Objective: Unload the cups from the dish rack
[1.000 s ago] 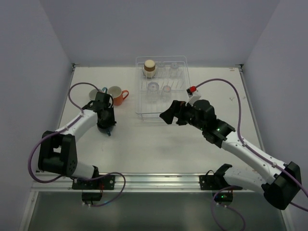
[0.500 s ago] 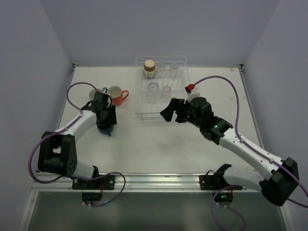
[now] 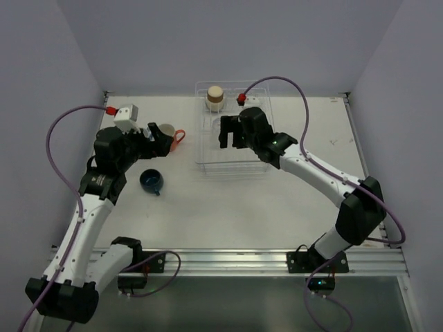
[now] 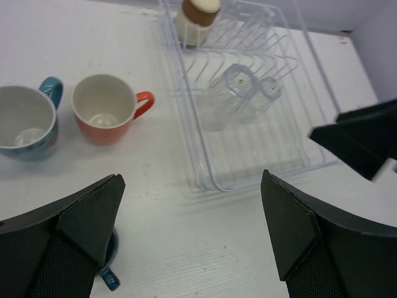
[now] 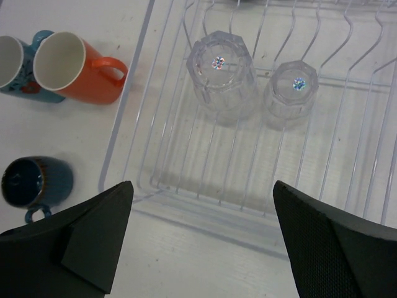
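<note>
Dish rack [image 3: 201,163] sits at the middle of the far edge of the table [image 3: 228,207], long side running far-to-near. Inside it, a brown cup [image 3: 215,97] stands in the rack's far-left corner. There are also 2 clear tumblers mid-rack, bases up among the prongs: larger tumbler [image 5: 220,73] on the left, smaller tumbler [image 5: 291,88] just beside it on the right, w/ a thin gap btw them.

3 mugs are out on the table, left of the rack:
- Orange mug [image 4: 105,115] is upright, handle pointing at the rack.
- Pale blue mug [image 4: 25,130] is just beside it on the left-edge side, upright, white inside.
- Dark blue mug [image 3: 151,181] is upright, closer to the near edge and apart from the other two, handle toward the near edge.

L gripper [image 4: 190,186]: fingers spread wide, nothing btw them. It's up over the table left of the rack, above the mugs. In the top view it covers the pale blue mug & part of the orange one.

R gripper [image 5: 201,186]: fingers also wide apart, empty. It hovers over the rack's left half. In the wrist cam both tumblers lie just ahead of the fingers; in the top view the gripper hides them.
</note>
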### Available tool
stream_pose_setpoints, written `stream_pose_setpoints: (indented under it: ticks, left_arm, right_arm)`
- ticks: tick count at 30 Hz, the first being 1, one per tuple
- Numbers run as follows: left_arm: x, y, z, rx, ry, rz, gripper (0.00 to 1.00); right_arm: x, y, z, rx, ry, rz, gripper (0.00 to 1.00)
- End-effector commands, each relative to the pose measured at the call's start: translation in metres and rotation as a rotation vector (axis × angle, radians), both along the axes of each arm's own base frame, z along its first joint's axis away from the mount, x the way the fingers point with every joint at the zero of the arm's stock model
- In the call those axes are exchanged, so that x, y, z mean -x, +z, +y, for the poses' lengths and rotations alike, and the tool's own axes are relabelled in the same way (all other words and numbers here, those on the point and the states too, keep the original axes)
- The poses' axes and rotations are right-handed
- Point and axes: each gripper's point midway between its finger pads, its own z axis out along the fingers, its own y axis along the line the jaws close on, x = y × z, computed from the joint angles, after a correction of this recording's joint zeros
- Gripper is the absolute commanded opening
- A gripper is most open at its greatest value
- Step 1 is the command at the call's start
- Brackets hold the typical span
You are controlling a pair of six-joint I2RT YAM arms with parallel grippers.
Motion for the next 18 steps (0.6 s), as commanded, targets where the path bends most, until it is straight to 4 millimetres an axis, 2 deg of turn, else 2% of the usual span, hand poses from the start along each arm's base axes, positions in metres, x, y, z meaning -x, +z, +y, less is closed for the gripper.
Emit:
stream_pose_setpoints:
  ticks: [1,2,3,4,5,6,7,8,9,10,11,12,13,18]
  left_arm:
    - [0.022,0.016,-0.033,0.114,-0.188,-0.111,1.0]
    - [0.031,0.023,-0.035,0.124,-0.211,-0.149,1.0]
    - [0.037,0.011,-0.039,0.131,-0.236,-0.138,1.0]
    - [0.042,0.015,-0.043,0.139,-0.267,-0.162,1.0]
    - [0.051,0.016,-0.051,0.138,-0.299,-0.176,1.0]
    - [0.054,0.009,-0.055,0.124,-0.309,-0.172,1.0]
    - [0.057,0.008,-0.06,0.117,-0.332,-0.181,1.0]
    - [0.065,0.009,-0.069,0.107,-0.371,-0.197,1.0]
    - [0.066,0.009,-0.071,0.1,-0.379,-0.204,1.0]
    - [0.067,0.009,-0.072,0.088,-0.374,-0.214,1.0]
    - [0.071,0.012,-0.075,0.081,-0.389,-0.227,1.0]
    - [0.071,0.013,-0.075,0.067,-0.388,-0.232,1.0]
    - [0.072,0.014,-0.075,0.06,-0.381,-0.238,1.0]
    - [0.077,0.01,-0.081,0.024,-0.4,-0.244,1.0]
  right_arm:
    - [-0.027,0.008,0.005,0.089,-0.015,-0.055,0.97]
    - [-0.034,-0.008,0.011,0.119,-0.008,-0.029,0.99]
    - [-0.04,-0.012,0.015,0.137,0.001,-0.027,0.99]
    - [-0.049,-0.001,0.022,0.131,-0.001,-0.047,0.99]
    - [-0.055,-0.007,0.021,0.161,-0.012,-0.04,0.99]
    - [-0.062,-0.025,0.027,0.193,-0.005,-0.011,0.99]
    - [-0.071,-0.015,0.032,0.184,-0.014,-0.031,0.99]
    - [-0.076,-0.02,0.034,0.201,-0.015,-0.03,0.99]
    - [-0.083,-0.035,0.037,0.231,-0.024,-0.014,0.99]
    - [-0.092,-0.028,0.04,0.227,-0.033,-0.032,0.99]
    - [-0.096,-0.032,0.041,0.239,-0.039,-0.027,0.99]
    - [-0.103,-0.047,0.041,0.275,-0.054,-0.016,0.99]
    - [-0.109,-0.043,0.043,0.272,-0.066,-0.029,0.99]
    - [-0.124,-0.059,0.041,0.317,-0.118,-0.023,0.99]
